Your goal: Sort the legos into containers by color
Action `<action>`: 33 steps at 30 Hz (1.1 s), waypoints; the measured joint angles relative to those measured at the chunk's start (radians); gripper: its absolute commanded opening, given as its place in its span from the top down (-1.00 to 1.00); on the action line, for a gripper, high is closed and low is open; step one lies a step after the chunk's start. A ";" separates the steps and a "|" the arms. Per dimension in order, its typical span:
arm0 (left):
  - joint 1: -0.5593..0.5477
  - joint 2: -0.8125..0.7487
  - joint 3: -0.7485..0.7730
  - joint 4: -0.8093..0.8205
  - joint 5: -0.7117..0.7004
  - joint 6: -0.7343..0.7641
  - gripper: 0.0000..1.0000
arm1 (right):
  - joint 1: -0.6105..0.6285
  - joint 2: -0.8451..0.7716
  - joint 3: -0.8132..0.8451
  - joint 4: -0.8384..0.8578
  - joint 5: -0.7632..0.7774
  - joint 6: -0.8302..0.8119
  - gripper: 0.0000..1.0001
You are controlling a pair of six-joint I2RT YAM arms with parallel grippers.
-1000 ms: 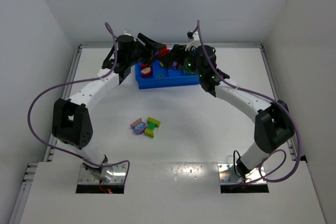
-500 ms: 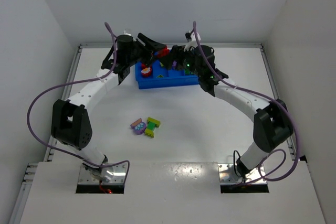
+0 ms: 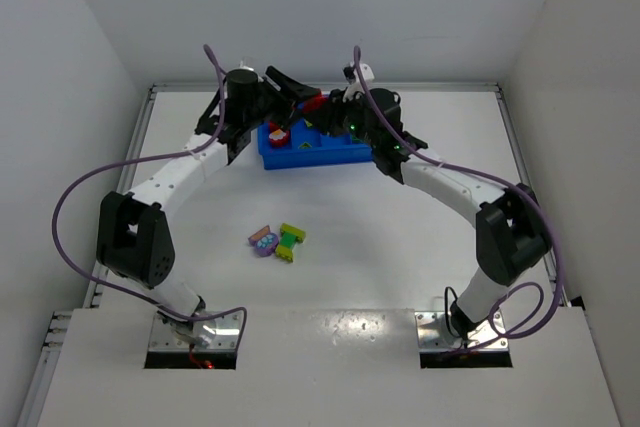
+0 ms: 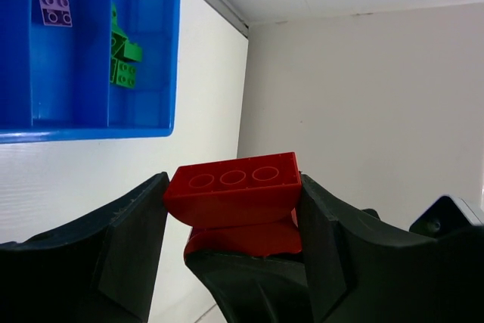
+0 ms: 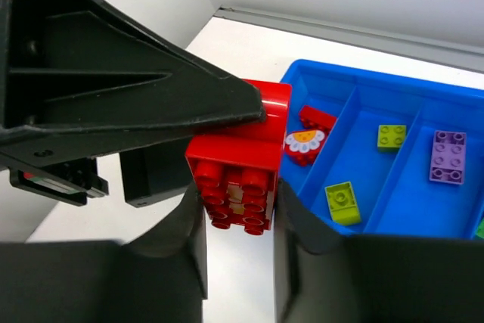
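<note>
R gripper (image 5: 238,213) just shut on red lego cluster (image 5: 242,149). L gripper (image 4: 233,202), part-open, grips it too. Prob. separating; tray (image 5: 333,72) just beside.

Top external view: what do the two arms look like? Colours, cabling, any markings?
Both alike: left arm and right arm have white tubular links, bulky black joint housings and black wedge-shaped jaws. A purple cable loops loose along each. Green lights glow near the right wrist. No lettering readable.

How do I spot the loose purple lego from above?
From the blue tray at the far side, come toward the arm bases to two loose pieces. The purple lego is the left one; its neighbour is a green-and-yellow cluster.
</note>
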 measured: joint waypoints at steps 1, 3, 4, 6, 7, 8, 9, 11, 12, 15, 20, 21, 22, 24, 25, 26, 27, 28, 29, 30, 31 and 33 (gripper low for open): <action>0.000 0.000 -0.001 -0.003 -0.006 0.000 1.00 | 0.000 0.001 0.000 -0.002 0.003 -0.011 0.80; 0.000 0.000 -0.004 -0.002 -0.009 0.000 1.00 | 0.000 0.001 0.000 -0.003 0.005 -0.022 1.00; 0.000 0.000 -0.005 -0.001 -0.010 0.000 1.00 | 0.000 0.001 0.000 -0.005 0.004 -0.024 1.00; 0.002 0.000 -0.005 0.005 -0.009 0.000 1.00 | 0.000 0.000 0.000 -0.002 0.005 -0.029 1.00; 0.009 0.000 -0.005 0.007 -0.008 0.000 1.00 | 0.001 -0.002 -0.002 -0.001 0.004 -0.033 1.00; 0.012 0.000 -0.005 0.010 -0.001 0.003 1.00 | 0.003 -0.008 -0.007 0.000 0.005 -0.039 1.00; 0.013 0.000 -0.005 0.010 0.004 0.005 1.00 | 0.005 -0.017 -0.016 0.001 0.004 -0.043 1.00; 0.023 0.003 0.005 0.008 -0.004 0.019 1.00 | 0.008 -0.068 -0.067 0.000 0.003 -0.056 1.00; 0.035 0.010 0.016 0.009 -0.009 0.024 1.00 | 0.013 -0.106 -0.098 -0.006 0.002 -0.067 1.00; 0.078 0.034 0.053 0.019 -0.026 0.038 1.00 | 0.027 -0.203 -0.154 -0.016 0.000 -0.097 1.00; 0.114 0.094 0.128 0.032 -0.050 0.079 1.00 | 0.051 -0.346 -0.204 -0.032 0.017 -0.150 1.00; 0.114 0.109 0.142 0.035 -0.051 0.091 1.00 | 0.051 -0.366 -0.212 -0.041 0.026 -0.159 1.00; 0.113 0.124 0.156 0.035 -0.051 0.105 1.00 | 0.048 -0.383 -0.217 -0.048 0.041 -0.167 1.00; 0.112 0.151 0.175 0.033 -0.057 0.138 1.00 | 0.036 -0.401 -0.224 -0.063 0.076 -0.186 1.00; 0.111 0.164 0.182 0.027 -0.066 0.157 1.00 | 0.026 -0.402 -0.224 -0.071 0.092 -0.193 1.00; 0.110 0.174 0.187 0.016 -0.078 0.177 1.00 | 0.013 -0.402 -0.224 -0.078 0.107 -0.201 1.00; 0.111 0.183 0.188 0.002 -0.100 0.196 1.00 | 0.001 -0.399 -0.224 -0.089 0.119 -0.206 1.00; 0.111 0.190 0.190 -0.014 -0.125 0.214 1.00 | -0.010 -0.396 -0.224 -0.095 0.129 -0.211 1.00; 0.113 0.198 0.191 -0.034 -0.148 0.233 0.97 | -0.023 -0.389 -0.224 -0.099 0.135 -0.215 1.00; 0.114 0.204 0.191 -0.051 -0.172 0.249 0.97 | -0.033 -0.381 -0.222 -0.103 0.139 -0.219 1.00; 0.115 0.212 0.191 -0.064 -0.195 0.265 0.95 | -0.040 -0.372 -0.220 -0.108 0.141 -0.220 1.00; 0.120 0.230 0.191 -0.079 -0.227 0.293 0.86 | -0.048 -0.348 -0.207 -0.116 0.146 -0.226 1.00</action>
